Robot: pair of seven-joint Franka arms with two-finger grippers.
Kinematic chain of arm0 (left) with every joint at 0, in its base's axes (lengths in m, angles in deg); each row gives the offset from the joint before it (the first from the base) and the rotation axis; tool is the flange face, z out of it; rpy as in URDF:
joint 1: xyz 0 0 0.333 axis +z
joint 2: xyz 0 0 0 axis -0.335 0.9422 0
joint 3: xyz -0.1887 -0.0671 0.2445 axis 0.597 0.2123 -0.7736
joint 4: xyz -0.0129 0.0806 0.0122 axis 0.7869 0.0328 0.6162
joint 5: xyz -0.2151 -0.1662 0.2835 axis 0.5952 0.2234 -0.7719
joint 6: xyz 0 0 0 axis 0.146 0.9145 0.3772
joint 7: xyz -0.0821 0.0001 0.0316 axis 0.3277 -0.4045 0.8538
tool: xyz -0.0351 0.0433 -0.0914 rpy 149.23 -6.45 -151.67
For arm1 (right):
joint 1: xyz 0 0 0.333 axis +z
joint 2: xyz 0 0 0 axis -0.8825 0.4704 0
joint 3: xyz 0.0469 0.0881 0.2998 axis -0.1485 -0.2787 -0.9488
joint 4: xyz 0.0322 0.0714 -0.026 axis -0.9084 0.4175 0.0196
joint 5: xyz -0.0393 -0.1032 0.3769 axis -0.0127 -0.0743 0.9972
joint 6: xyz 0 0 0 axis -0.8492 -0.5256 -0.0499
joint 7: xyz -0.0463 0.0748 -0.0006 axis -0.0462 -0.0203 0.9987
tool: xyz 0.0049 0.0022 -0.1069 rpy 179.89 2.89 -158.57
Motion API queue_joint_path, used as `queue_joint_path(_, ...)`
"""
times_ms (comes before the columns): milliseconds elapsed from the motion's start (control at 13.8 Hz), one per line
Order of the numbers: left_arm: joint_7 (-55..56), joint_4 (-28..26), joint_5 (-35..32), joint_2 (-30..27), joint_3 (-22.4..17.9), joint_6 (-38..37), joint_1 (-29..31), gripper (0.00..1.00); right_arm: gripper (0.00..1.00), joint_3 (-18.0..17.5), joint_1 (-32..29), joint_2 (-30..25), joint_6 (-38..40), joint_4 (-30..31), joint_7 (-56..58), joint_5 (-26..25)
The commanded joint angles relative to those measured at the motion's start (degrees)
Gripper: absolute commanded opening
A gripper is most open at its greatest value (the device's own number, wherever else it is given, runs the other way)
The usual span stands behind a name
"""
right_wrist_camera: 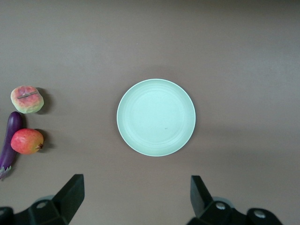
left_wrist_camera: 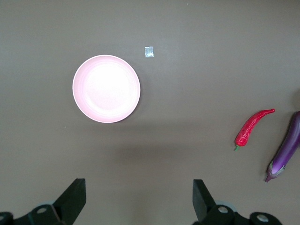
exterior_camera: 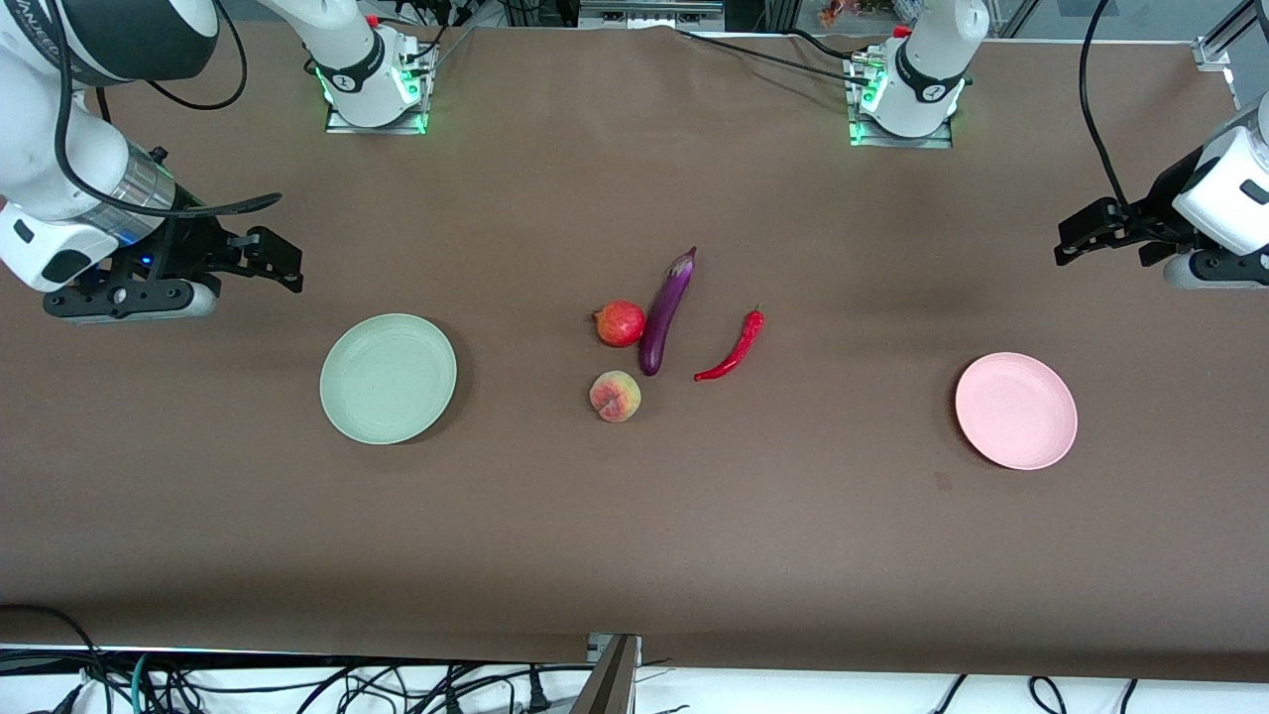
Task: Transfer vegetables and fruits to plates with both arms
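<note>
Both pincers, left [exterior_camera: 1076,241] and right [exterior_camera: 273,260], are hanging open at the frame's edges. The glossy eggplant [exterior_camera: 663,315], lying mid-frame on the bench [exterior_camera: 634,535], looks slippery; grip mid-length.

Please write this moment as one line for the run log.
phase: start | left gripper: open, waiting | right gripper: open, waiting | eggplant, chili, pomegranate, peach: on table | plates: empty

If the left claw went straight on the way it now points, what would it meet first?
The left claw, open and empty, points down at the table. Its wrist view shows bare brown tabletop in line between its fingers, so probably the table first. The pink plate lies just off that line; depth is uncertain.
</note>
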State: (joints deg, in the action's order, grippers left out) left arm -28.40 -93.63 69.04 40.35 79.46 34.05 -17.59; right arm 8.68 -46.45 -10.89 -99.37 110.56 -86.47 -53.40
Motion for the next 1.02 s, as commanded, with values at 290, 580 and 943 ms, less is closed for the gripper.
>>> queue_joint_path(290, -1.21, 1.93, 1.34, 0.73, -0.1, -1.52, 0.21, 1.0, 1.0, -0.2, 0.06, -0.93, -0.08, 0.23, -0.34, 0.79)
queue_joint_path(580, -1.29, 1.93, 1.34, 0.73, -0.1, -1.96, 0.21, 1.0, 1.0, -0.2, 0.06, -0.93, 0.01, 0.31, -0.43, 0.79)
queue_joint_path(943, -1.38, 1.93, 1.42, 0.82, -0.1, -1.96, 0.3, 1.0, 1.0, -0.12, -0.03, -0.93, 0.54, 0.31, -0.43, 0.79)
